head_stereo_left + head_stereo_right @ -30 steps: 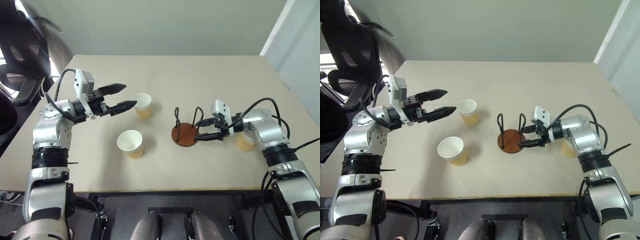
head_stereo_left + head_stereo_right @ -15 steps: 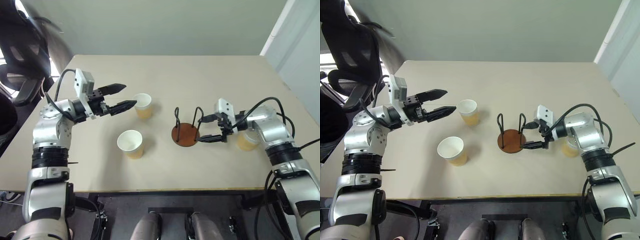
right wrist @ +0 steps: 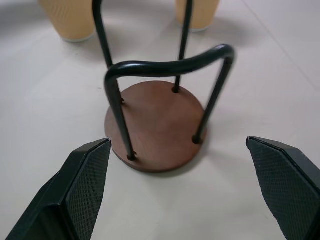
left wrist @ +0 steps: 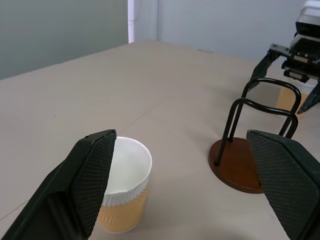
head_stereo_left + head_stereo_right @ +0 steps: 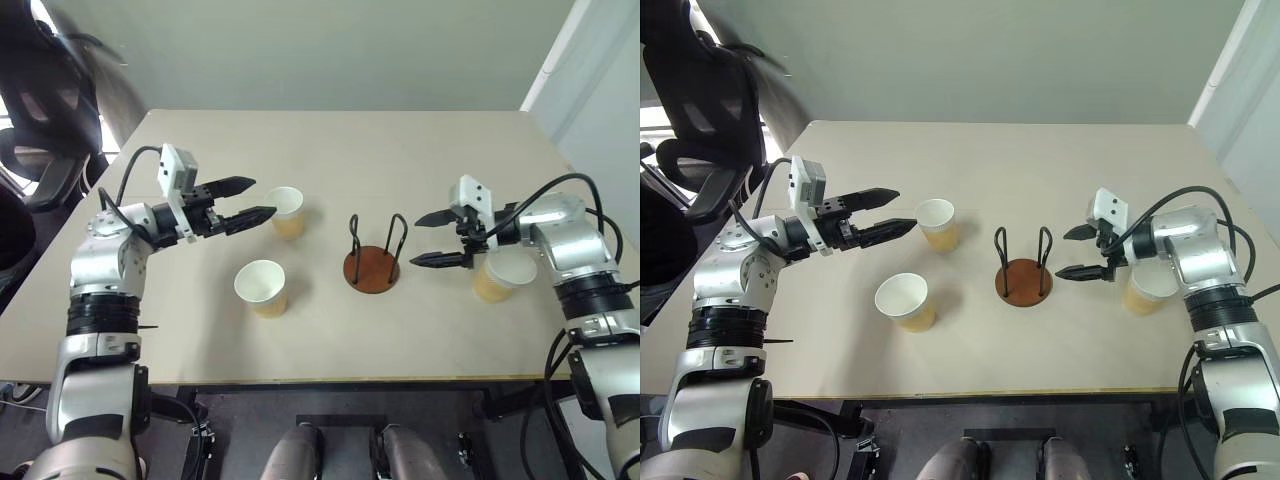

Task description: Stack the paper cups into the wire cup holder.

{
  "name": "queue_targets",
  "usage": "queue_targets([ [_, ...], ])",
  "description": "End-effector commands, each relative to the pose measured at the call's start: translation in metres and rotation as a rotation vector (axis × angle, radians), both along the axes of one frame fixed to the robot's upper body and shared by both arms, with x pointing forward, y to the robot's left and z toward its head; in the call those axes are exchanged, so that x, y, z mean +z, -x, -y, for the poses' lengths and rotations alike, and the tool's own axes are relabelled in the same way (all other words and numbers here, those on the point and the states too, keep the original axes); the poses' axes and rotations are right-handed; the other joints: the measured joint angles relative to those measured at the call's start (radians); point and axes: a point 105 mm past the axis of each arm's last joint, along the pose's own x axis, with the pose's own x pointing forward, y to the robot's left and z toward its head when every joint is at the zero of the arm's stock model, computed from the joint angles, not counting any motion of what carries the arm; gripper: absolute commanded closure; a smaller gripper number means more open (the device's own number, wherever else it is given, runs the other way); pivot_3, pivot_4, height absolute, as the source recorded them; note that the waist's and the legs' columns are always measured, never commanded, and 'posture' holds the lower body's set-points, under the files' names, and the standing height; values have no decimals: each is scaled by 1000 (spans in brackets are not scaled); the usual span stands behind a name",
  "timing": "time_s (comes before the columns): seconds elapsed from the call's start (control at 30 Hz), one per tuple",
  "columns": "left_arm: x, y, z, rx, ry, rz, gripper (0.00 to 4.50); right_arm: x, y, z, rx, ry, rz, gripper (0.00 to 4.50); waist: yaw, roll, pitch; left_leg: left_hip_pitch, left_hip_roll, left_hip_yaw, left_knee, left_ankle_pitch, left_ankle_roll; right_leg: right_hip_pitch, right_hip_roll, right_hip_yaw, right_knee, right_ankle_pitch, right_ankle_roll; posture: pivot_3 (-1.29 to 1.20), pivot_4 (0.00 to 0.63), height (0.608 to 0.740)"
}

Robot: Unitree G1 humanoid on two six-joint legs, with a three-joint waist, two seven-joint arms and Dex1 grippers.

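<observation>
The wire cup holder (image 5: pixel 371 270), a brown disc with two black wire loops, stands empty mid-table. One paper cup (image 5: pixel 286 211) stands upright to its left, just past the tips of my open left gripper (image 5: pixel 262 197). A second cup (image 5: pixel 262 287) stands nearer the front edge. My right gripper (image 5: pixel 416 240) hovers open just right of the holder, apart from it, with nothing between its fingers. The third cup (image 5: pixel 497 278) stands under my right forearm. In the right wrist view the holder (image 3: pixel 157 122) lies straight ahead between the fingers (image 3: pixel 82 185).
The beige table (image 5: pixel 330 150) has bare surface behind the cups and holder. A black office chair (image 5: pixel 40 90) stands off the table's far left corner. A white wall panel (image 5: pixel 590 90) runs along the right side.
My right gripper has drawn away from the holder's base, moving right and up, and its fingers have spread wider. The left gripper holds its place by the cup.
</observation>
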Motion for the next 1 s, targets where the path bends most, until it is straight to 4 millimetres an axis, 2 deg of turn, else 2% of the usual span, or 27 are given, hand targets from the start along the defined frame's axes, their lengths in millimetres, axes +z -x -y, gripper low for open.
queue_targets([
  [0.03,13,1,1,-4,-13,43,0,23,1,3,-16,-49,64,37,0,0,0,0,0,0,0,0,0,0,0,0,0,0,0,0,150,740],
  [0.23,15,0,4,-14,-30,81,0,37,9,8,-36,-54,87,37,1,0,0,0,0,0,0,0,0,0,0,0,0,0,0,0,150,740],
  [0.37,14,0,7,-34,-43,83,0,45,24,18,-48,-40,66,37,4,0,0,-1,0,0,0,0,0,0,0,0,-1,0,0,0,150,740],
  [0.53,14,-1,13,-69,-38,91,0,42,42,31,-60,23,20,37,5,0,0,-1,0,0,0,1,-1,0,0,0,-1,0,0,0,150,740],
  [0.8,13,3,24,-184,-93,131,0,45,55,47,-98,90,3,37,3,-1,0,-1,0,0,0,2,2,0,0,1,-1,1,2,0,150,740],
  [1.0,12,9,25,-279,-153,118,0,42,64,57,-101,149,-11,37,3,-1,0,-2,-1,0,1,4,5,0,0,2,-1,1,5,0,150,740],
])
